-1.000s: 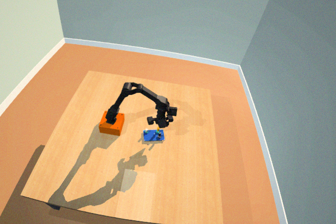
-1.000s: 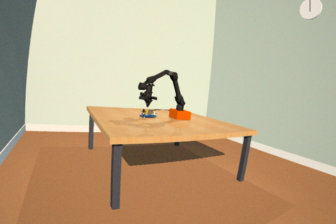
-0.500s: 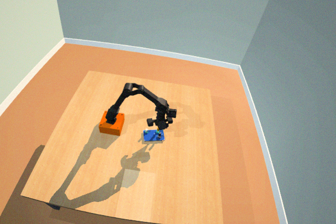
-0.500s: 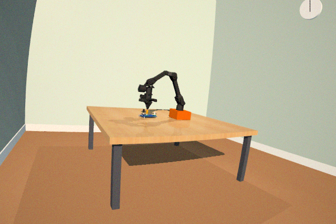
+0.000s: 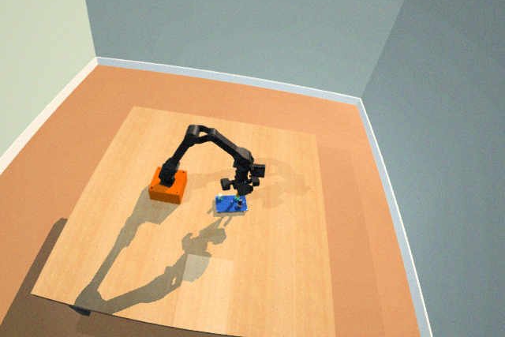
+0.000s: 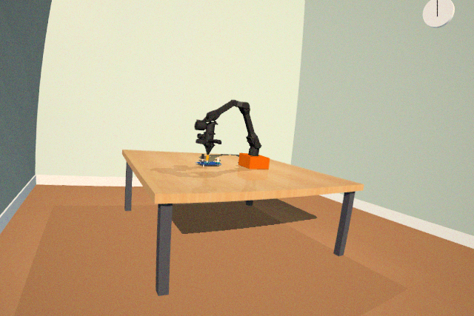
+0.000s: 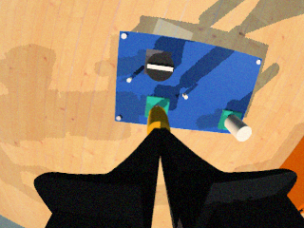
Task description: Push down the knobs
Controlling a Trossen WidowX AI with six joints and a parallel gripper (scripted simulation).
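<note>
The blue circuit board (image 5: 226, 206) (image 6: 212, 164) (image 7: 133, 102) stands on the table. A yellow knob (image 6: 207, 158) (image 7: 158, 119) stands over a teal potentiometer (image 7: 153, 101). A black knob (image 6: 202, 156) (image 7: 160, 73) with a white line sits over a dark grey potentiometer (image 7: 150, 53). A white cylinder, knob or shaft (image 5: 220, 195) (image 6: 218, 159) (image 7: 241, 131), rises from another teal potentiometer (image 7: 224, 118). My gripper (image 6: 208, 153) (image 7: 159, 133) is shut with nothing between its fingers. Its tips are at or just above the yellow knob's top; contact cannot be made out. The fingertips partly hide that knob in the wrist view.
Two thin pins with pale tips (image 7: 128, 80) (image 7: 185, 97) stand on the board between the potentiometers. The orange arm base (image 5: 166, 190) (image 6: 253, 161) stands to one side of the board, nearest the white cylinder. The wooden table (image 5: 277, 252) (image 6: 267, 180) carries both.
</note>
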